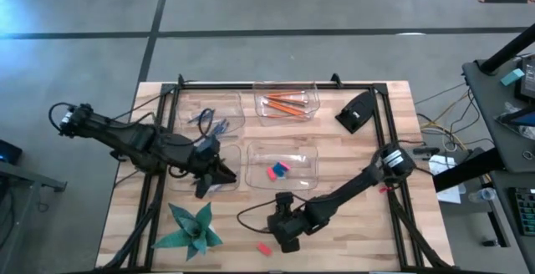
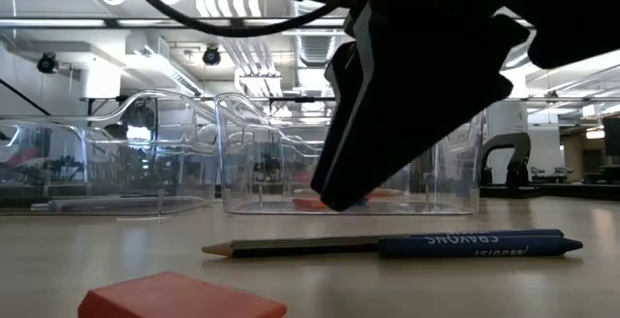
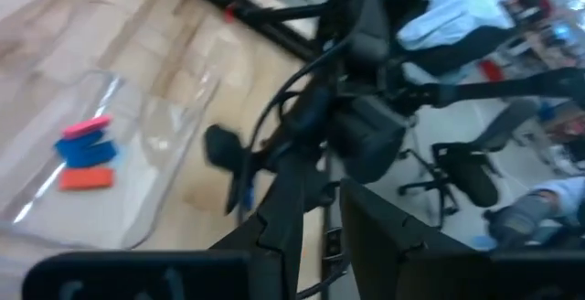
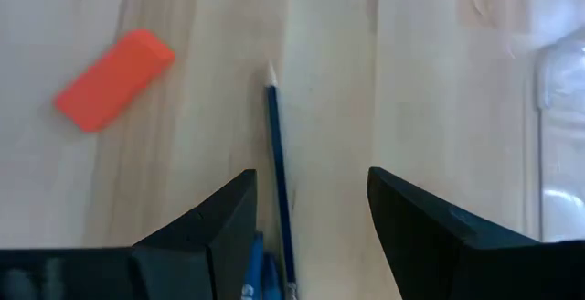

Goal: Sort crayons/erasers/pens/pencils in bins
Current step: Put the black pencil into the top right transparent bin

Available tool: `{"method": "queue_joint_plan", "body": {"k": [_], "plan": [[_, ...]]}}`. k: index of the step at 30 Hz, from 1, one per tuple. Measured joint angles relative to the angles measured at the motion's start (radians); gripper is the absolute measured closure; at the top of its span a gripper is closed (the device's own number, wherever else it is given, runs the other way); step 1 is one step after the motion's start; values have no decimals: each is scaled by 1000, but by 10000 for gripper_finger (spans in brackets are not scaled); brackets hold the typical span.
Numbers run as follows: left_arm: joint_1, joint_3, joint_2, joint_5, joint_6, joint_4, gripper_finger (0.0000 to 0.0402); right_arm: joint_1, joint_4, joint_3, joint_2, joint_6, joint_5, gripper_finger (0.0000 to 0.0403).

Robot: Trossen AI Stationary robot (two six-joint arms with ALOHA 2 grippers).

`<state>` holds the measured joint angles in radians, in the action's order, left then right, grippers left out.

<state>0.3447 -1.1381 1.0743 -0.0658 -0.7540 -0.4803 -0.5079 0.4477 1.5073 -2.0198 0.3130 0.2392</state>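
One pencil [image 4: 277, 163] between right gripper [image 4: 311, 218] fingers

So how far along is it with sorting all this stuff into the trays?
Partly done. One bin already has orange pencils, another holds erasers, and a third has dark pens. In hand: the open right gripper hovers over a thin blue stick on the table. Left over: a red eraser beside it. The left gripper sits by the bins.
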Motion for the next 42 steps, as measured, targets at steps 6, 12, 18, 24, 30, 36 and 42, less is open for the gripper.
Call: {"method": "queue_joint_plan", "body": {"k": [6, 12, 18, 24, 30, 36, 42], "plan": [[30, 0, 14, -4, 0, 38, 340, 8, 8, 10, -33, 14, -5, 202], [32, 1, 49, -5, 0, 37, 340, 18, 87, 10, -34, 116, -7, 218], [32, 1, 78, -5, 0, 39, 340, 20, 154, 11, -35, 142, -35, 285], [32, 2, 87, -6, 0, 54, 340, 19, 169, 12, -36, 142, -60, 357], [31, 2, 86, -15, 0, 54, 340, 19, 188, 11, -37, 161, -62, 389], [31, 2, 82, -15, 0, 55, 340, 20, 211, 8, -19, 192, -79, 392], [30, 2, 73, -18, 0, 54, 340, 20, 214, 4, 47, 192, -89, 396]]}}
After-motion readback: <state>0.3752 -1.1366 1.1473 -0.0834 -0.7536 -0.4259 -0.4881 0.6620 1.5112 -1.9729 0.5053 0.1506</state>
